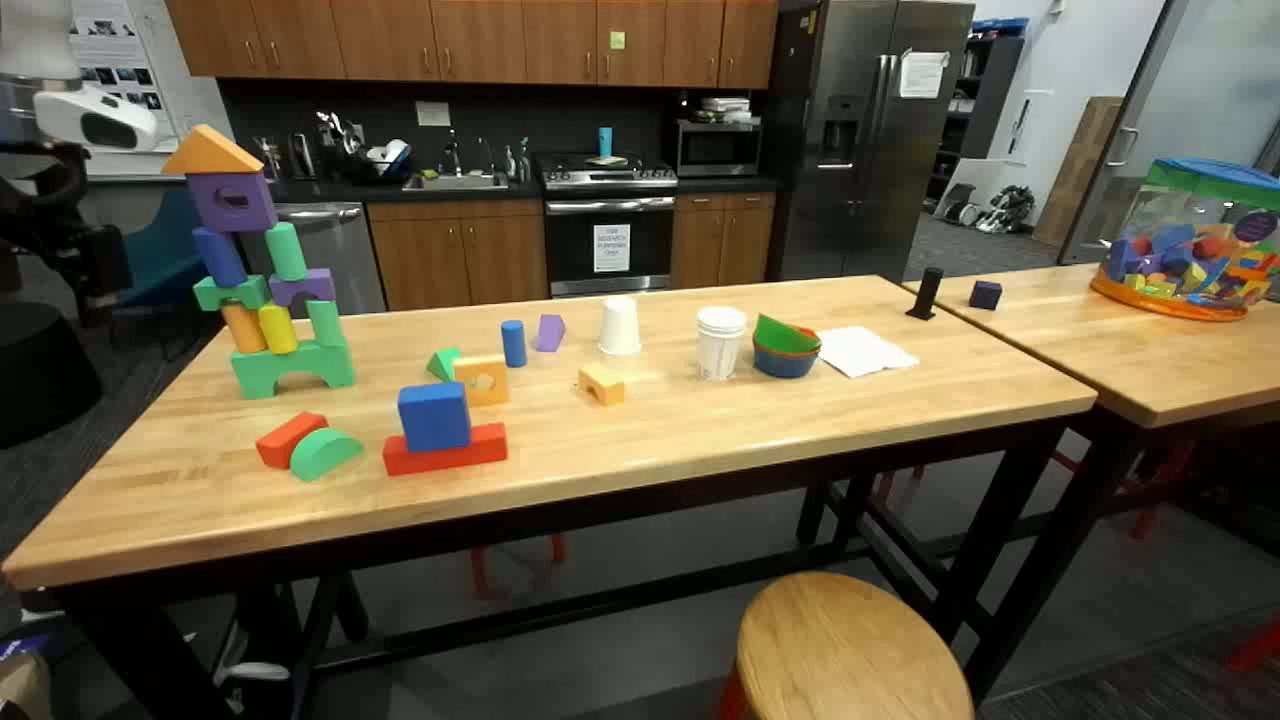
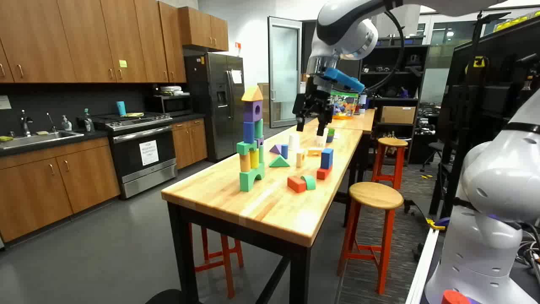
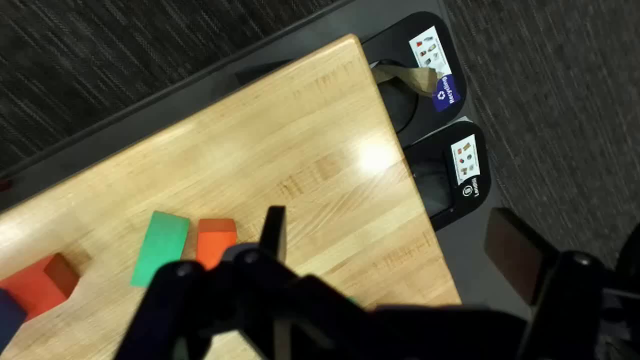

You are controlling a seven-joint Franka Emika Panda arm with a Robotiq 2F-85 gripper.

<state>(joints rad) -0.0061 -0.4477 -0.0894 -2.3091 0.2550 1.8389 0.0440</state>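
My gripper [image 2: 310, 128] hangs in the air, open, with bare table and floor showing between its spread fingers [image 3: 512, 250] in the wrist view. A tall block tower [image 1: 292, 370] stands upright on the table; a purple block with a hole [image 1: 232, 203] and an orange triangle [image 1: 212, 150] top it. In an exterior view the black gripper appears left of the tower, apart from it. A red block [image 1: 290, 440] leans against a green half-round [image 1: 326, 453]. Beside them a blue block [image 1: 434, 417] rests on a long red block [image 1: 446, 450]. The gripper body hides most of the tower in the wrist view.
Farther along the table [image 1: 700, 430] are a blue cylinder [image 1: 513, 343], a purple block [image 1: 550, 332], a yellow arch [image 1: 602, 383], an upturned white cup [image 1: 620, 326], lidded cup [image 1: 718, 345], bowls [image 1: 785, 360] and paper [image 1: 865, 350]. Bins [image 3: 450, 170] stand past the table's edge.
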